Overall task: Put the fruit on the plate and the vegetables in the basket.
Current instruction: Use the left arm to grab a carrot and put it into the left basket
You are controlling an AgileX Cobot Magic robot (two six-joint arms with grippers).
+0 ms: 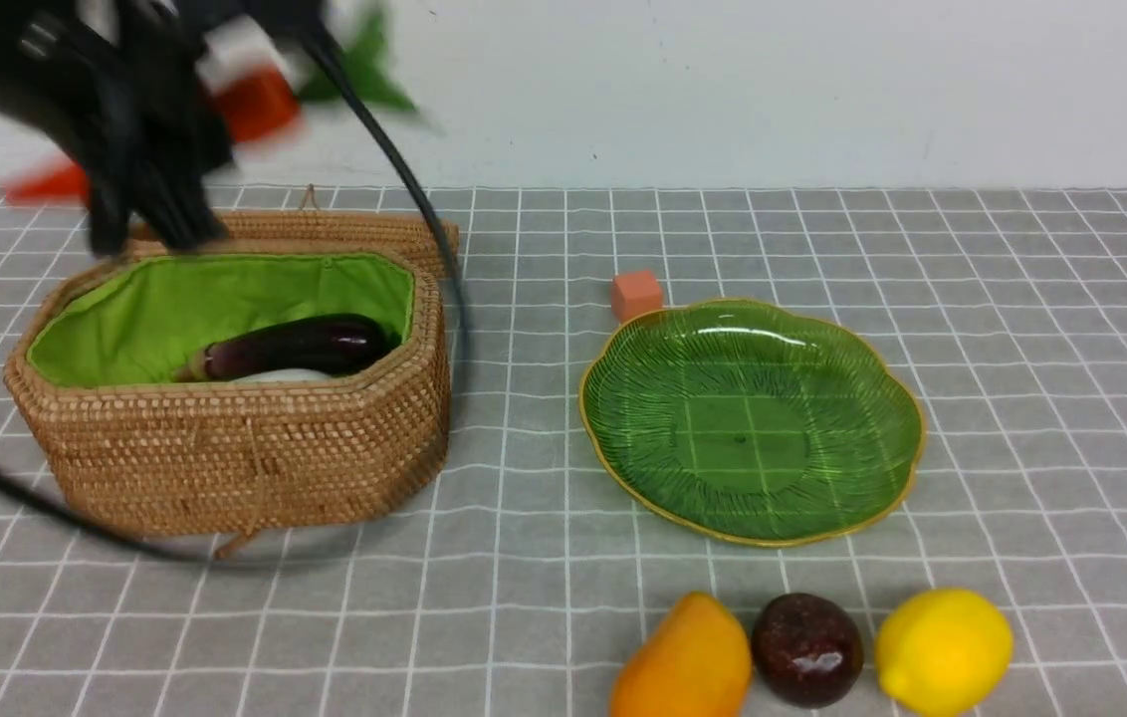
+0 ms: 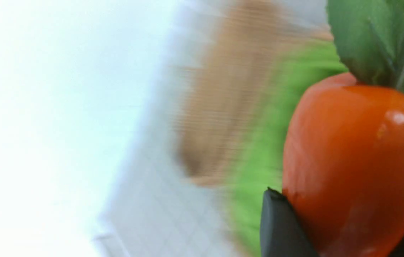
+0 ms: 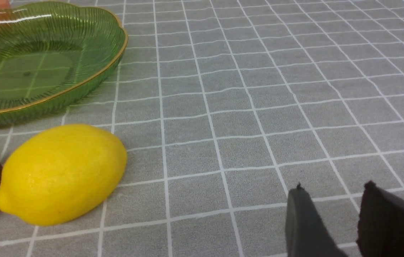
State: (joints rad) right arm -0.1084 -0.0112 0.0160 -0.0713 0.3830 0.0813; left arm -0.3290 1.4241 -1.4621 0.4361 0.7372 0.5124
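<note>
Left gripper (image 2: 344,228) is gripping the carrot (image 2: 352,160), fingers pressed to either side of the orange body, green leaves sticking out past them. Motion blur in the front view; arm probably travelling.

Basket (image 1: 225,458) is lying below the left gripper and a little nearer the robot, its lining (image 1: 155,309) showing. Eggplant (image 1: 300,347) and white radish (image 1: 283,376) are resting inside. Lid (image 1: 344,231) is lying behind the basket.

Step in hand, as judged: lowering the carrot in. It wants turning along the basket's length, centring so leaves and tip both clear the rim, then going down slowly beside the eggplant. Letting go low should keep it from bouncing or hanging over the edge.

Right gripper (image 3: 334,210) is holding nothing, its fingers standing apart. Ahead of it and to its left are sitting the lemon (image 3: 62,175), the dark round fruit (image 1: 807,650) and, farther left, the mango (image 1: 685,662). Plate (image 1: 748,428) is waiting beyond them, bare of fruit.
</note>
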